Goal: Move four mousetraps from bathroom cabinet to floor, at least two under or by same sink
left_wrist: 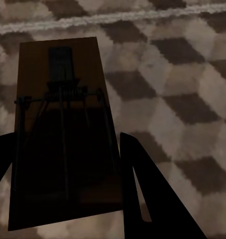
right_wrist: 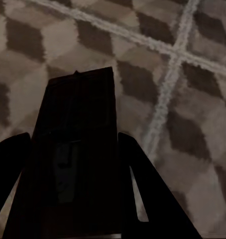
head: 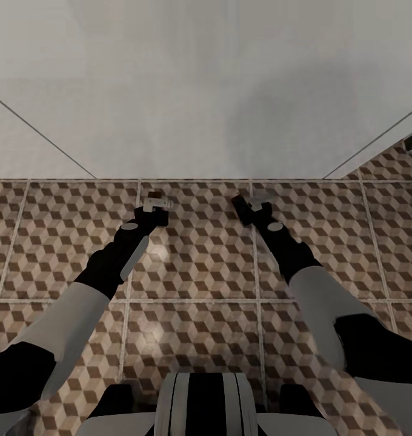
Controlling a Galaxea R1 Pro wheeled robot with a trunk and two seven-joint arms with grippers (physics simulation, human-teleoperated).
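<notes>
A flat brown wooden mousetrap [left_wrist: 63,134] is clenched in the left fingers [left_wrist: 142,189], another [right_wrist: 75,154] in the right [right_wrist: 142,189] — dropped from height onto the cube-patterned tiled floor [head: 200,266], either could bounce away.

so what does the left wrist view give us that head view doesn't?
Left wrist alone: a mousetrap between the left tool's fingers, brown board with dark wire parts and a spring coil readable, held over the tiles.

Head alone: both arms reaching forward, the right tool, the pale wall straight ahead where the floor ends, and the robot's own base at the frame's bottom. The trap cannot be made out there.

Both: the cube-pattern bathroom floor with pale grout lines, and the left tool.
</notes>
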